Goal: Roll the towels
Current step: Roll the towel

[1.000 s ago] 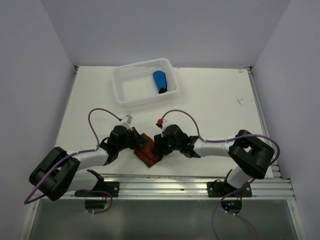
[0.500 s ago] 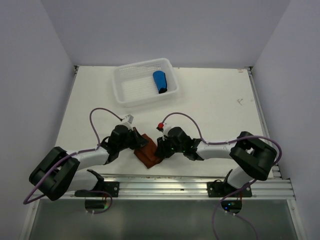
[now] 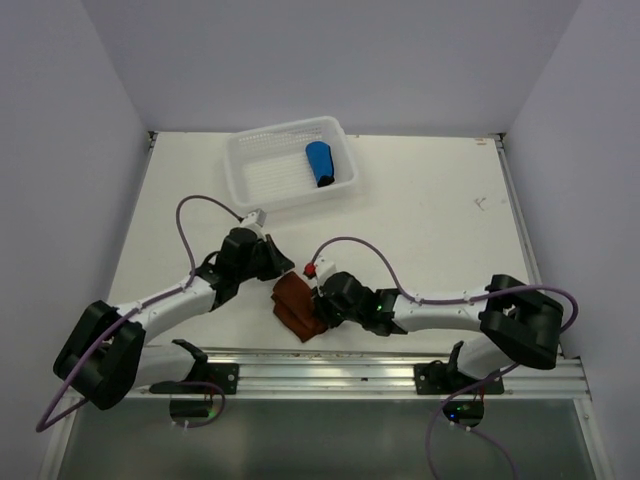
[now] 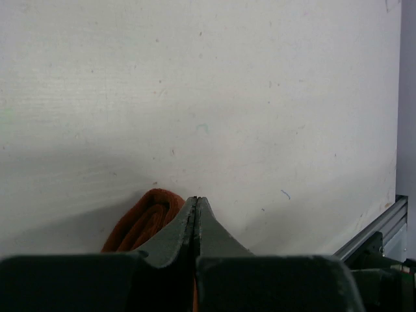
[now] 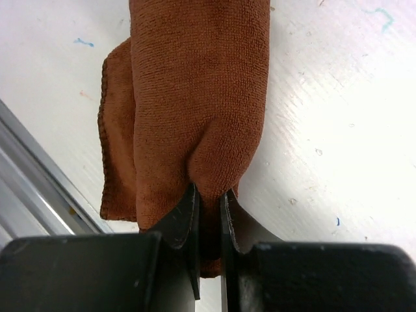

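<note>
Two towels: one brown, one blue, lying well apart on the table (image 3: 430, 220).
Brown towel (image 3: 296, 303): near the table's front edge, just ahead of the rail (image 3: 380, 362), between the two grippers. It is folded into a thick long band, and the right wrist view shows a flatter layer along one side.
Blue towel (image 3: 320, 163): rolled up inside the basket (image 3: 265, 172), toward its right end, at the far side of the table.
Right gripper (image 5: 208, 195): jaws drawn nearly together, pinching a fold at the end of the brown towel. The cloth bulges out above the tips, and the rest of the band runs straight away from them.
Left gripper (image 4: 195, 203): jaws fully closed, pads pressed flat together with nothing between them. It sits just beside the far-left end of the brown towel, whose rounded end shows just left of the tips in the left wrist view. Whether the tips touch the cloth or the table cannot be told.
Arms: each reaches inward from its own side, low over the table's front half.
</note>
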You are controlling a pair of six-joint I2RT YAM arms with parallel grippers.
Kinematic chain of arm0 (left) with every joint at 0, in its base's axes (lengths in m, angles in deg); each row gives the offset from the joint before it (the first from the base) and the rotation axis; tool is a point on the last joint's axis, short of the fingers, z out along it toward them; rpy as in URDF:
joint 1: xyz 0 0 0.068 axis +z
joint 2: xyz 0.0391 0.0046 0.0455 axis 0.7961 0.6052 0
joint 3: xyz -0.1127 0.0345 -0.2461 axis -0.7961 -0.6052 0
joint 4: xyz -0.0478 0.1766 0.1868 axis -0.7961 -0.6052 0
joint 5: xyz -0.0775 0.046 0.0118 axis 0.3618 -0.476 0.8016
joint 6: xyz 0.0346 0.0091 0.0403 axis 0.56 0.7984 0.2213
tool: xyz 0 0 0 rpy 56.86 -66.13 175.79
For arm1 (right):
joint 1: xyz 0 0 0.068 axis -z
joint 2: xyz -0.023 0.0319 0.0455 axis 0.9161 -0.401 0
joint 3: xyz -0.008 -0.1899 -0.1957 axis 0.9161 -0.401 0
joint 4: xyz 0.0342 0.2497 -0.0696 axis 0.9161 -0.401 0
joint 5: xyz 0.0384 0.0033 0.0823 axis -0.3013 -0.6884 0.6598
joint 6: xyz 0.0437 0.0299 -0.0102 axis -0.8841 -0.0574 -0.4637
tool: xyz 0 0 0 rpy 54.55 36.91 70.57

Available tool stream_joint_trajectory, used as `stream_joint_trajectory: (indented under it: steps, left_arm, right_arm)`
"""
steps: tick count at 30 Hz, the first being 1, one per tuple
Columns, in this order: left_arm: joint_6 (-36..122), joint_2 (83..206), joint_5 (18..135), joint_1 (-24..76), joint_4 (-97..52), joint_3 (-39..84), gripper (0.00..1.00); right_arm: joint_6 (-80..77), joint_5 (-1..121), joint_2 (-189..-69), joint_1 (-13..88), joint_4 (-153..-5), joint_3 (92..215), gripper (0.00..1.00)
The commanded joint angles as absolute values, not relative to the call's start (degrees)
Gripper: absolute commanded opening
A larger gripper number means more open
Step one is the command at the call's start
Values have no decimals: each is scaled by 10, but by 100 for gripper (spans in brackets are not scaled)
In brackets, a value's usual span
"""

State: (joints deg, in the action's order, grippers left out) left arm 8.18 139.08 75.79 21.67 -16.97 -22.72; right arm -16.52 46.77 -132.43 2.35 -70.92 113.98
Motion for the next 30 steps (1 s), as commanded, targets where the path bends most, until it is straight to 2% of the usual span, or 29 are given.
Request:
stream_joint_trajectory:
  steps: [1, 10, 20, 30]
  left_arm:
    - [94, 1375, 767, 230, -199, -180, 0]
    - [83, 1364, 788, 230, -196, -158, 0]
    - [70, 1370, 809, 230, -164, -169, 0]
    - [58, 1383, 823, 213, -144, -152, 0]
  right_arm:
    - [-127, 314, -1333, -9, -805, 1178, 0]
    - [-134, 84, -1386, -76, -896, 1255, 0]
    - [-112, -64, -1498, -152, -973, 1333, 0]
    - [-101, -111, -1586, -194, -1048, 1421, 0]
